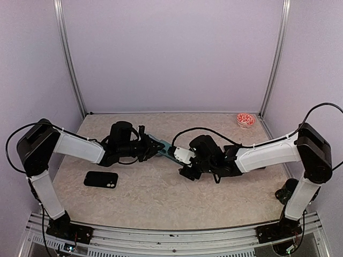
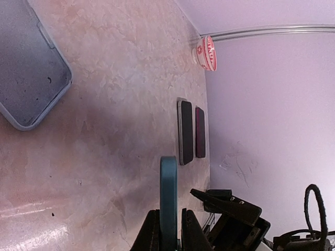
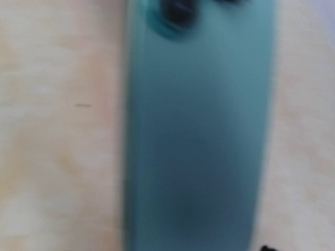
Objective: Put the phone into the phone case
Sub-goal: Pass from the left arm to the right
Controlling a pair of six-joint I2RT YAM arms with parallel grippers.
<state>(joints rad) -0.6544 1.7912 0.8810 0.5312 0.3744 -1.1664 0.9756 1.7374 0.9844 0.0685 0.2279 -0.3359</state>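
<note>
My left gripper (image 1: 156, 145) is shut on a teal phone-shaped slab (image 2: 168, 198), holding it on edge above the table; it also shows in the top view (image 1: 165, 145). I cannot tell whether the slab is the phone or the case. The right wrist view is filled by its blurred teal back (image 3: 199, 136), with a dark camera spot at the top. My right gripper (image 1: 184, 157) is at the slab's other end; its grip is hidden. A black phone (image 1: 101, 179) lies flat at the front left. A grey-blue case-like shell (image 2: 29, 68) lies on the table.
A small red-and-white dish (image 1: 246, 119) sits in the back right corner and also shows in the left wrist view (image 2: 206, 53). Two dark slabs lie side by side near the right wall. Walls and metal posts enclose the table.
</note>
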